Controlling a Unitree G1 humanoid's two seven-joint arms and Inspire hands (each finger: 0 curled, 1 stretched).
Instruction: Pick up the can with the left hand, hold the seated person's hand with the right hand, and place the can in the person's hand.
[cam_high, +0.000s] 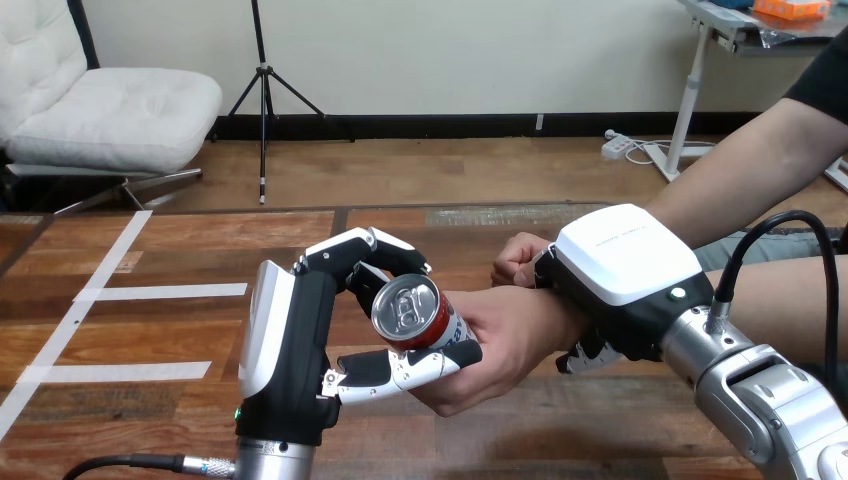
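I see the left robot hand (290, 340) raised over the table (600, 420), near the middle of the view, and it is closed on the can (408, 308). Its fingers (365, 250) curve over the far side of the can and its thumb (405, 368) lies under it, so the can is pinched between them. The can is red with a silver top. It lies tilted on its side, with the top turned toward the camera. It is in the air above the table and does not touch it.

The person's hand (515, 335) comes in from the right and is open, with the palm toward the can. The can's body rests against this palm, and the person's fingers reach below the thumb of the left robot hand. So the left robot hand and the person's hand are both on the can.

The right robot hand (625, 275) lies across the person's wrist (568, 318), with its white back up. Some of its fingers (585, 358) show under the wrist, curled round it, so this robot hand grips the wrist.

A second hand of the person, closed as a fist (515, 262), is just beside the far left corner of the right robot hand. I cannot tell if they touch.

White tape strips (150, 292) lie on the table at the left, well apart from the hands.
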